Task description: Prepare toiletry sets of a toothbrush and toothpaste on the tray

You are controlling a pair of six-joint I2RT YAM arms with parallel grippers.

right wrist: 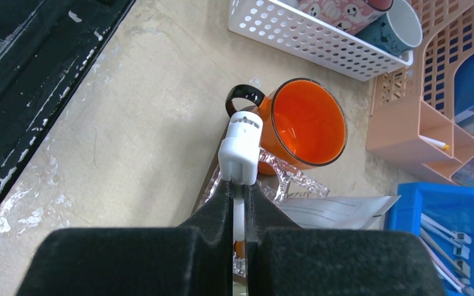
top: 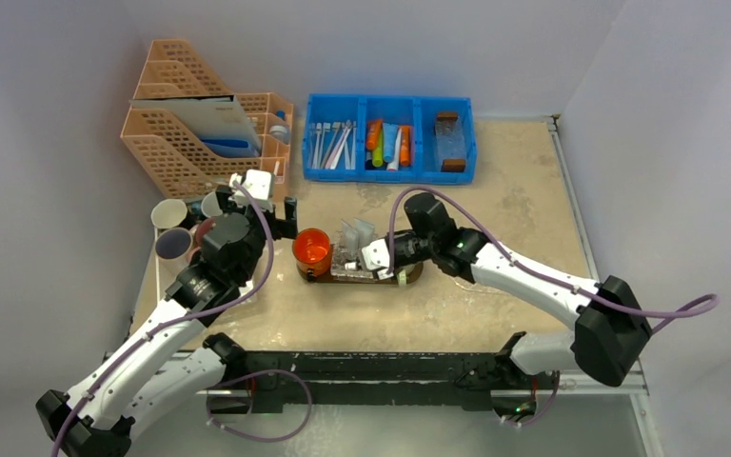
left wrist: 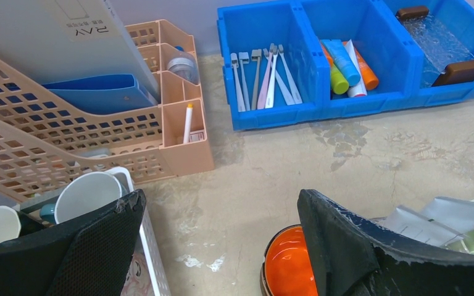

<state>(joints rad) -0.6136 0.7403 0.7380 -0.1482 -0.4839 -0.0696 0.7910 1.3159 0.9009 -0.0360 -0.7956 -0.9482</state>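
My right gripper (right wrist: pixel 241 185) is shut on a small white toothpaste tube (right wrist: pixel 241 148); its ribbed cap sticks out past the fingertips. It hovers over the dark brown tray (top: pixel 411 277), whose edge (right wrist: pixel 212 183) shows beside crinkled clear plastic. An orange mug (top: pixel 311 249) stands at the tray's left end. My left gripper (top: pixel 281 219) is open and holds nothing, just left of the mug (left wrist: pixel 287 265), above bare table. White-handled toothbrushes (left wrist: pixel 262 80) lie in the blue bin's left compartment. Coloured tubes and a white tube (left wrist: pixel 356 83) lie in the middle one.
The blue bin (top: pixel 390 173) sits at the back centre. A peach file organiser (top: pixel 190 143) stands at the back left. A white perforated basket (right wrist: pixel 308 34) with several cups sits beside my left arm. Clear plastic packets (top: pixel 357 249) rest on the tray beside the mug.
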